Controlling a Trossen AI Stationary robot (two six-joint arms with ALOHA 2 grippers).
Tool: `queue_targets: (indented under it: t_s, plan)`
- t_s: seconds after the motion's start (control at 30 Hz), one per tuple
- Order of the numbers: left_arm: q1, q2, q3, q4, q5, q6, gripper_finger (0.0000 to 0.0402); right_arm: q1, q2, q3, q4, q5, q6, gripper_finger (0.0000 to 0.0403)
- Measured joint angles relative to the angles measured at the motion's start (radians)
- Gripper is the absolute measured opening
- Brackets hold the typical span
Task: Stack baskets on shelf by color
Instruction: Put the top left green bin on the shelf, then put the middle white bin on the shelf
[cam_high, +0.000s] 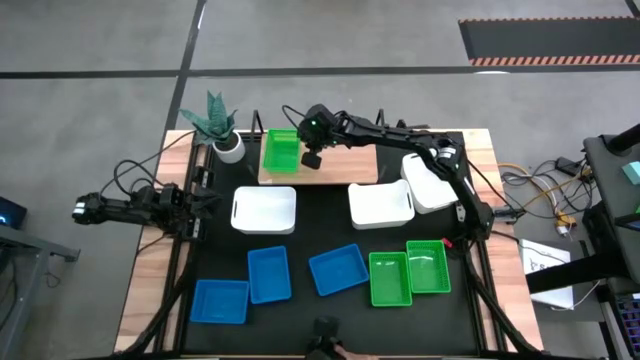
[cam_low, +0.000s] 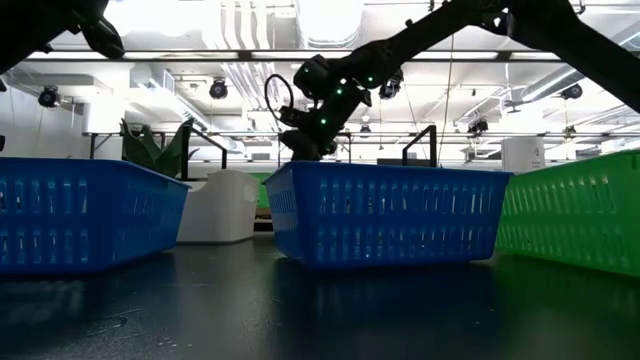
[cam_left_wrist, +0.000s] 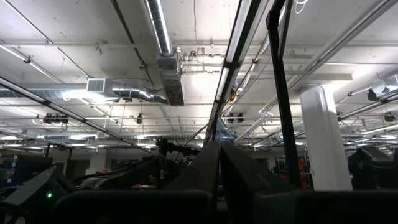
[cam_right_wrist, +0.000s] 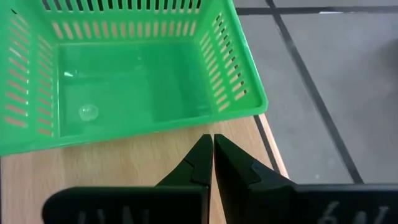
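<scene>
My right gripper (cam_right_wrist: 213, 155) is pinched shut on nothing, over the light-wood shelf board (cam_high: 340, 165), just beside the green slotted plastic basket (cam_high: 281, 151) at the shelf's left end; I judge that basket placed to start the green stack. Two more green baskets (cam_high: 410, 274), three blue (cam_high: 270, 275) and three white (cam_high: 265, 211) wait on the black tabletop. My left gripper (cam_left_wrist: 219, 168), also shut and empty, is parked off the table's left edge.

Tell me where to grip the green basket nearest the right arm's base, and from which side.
Grip the green basket by a thin upright rim wall, coming straight down from above. It sits open side up, touching another green basket, so its free outer long wall is probably easiest.
</scene>
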Motion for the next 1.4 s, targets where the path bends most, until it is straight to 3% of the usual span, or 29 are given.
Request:
queue_targets:
  t_s: [0.5, 0.73, 1.03, 1.4]
  plan:
    - [0.000, 0.000, 0.000, 0.000, 0.000, 0.000, 0.0000, 0.000, 0.024, 0.001, 0.081, -0.001, 0.003, 0.0008]
    - [0.000, -0.002, 0.000, 0.000, 0.000, 0.001, 0.0000, 0.021, -0.036, 0.001, -0.037, 0.000, 0.019, 0.0008]
    - [0.000, -0.002, 0.000, 0.002, -0.022, 0.026, 0.0000, 0.150, -0.163, 0.001, -0.233, -0.068, -0.028, 0.0008]
    - [0.000, 0.001, 0.000, 0.001, -0.025, 0.018, 0.0000, 0.358, -0.195, 0.001, -0.408, -0.080, -0.071, 0.0008]
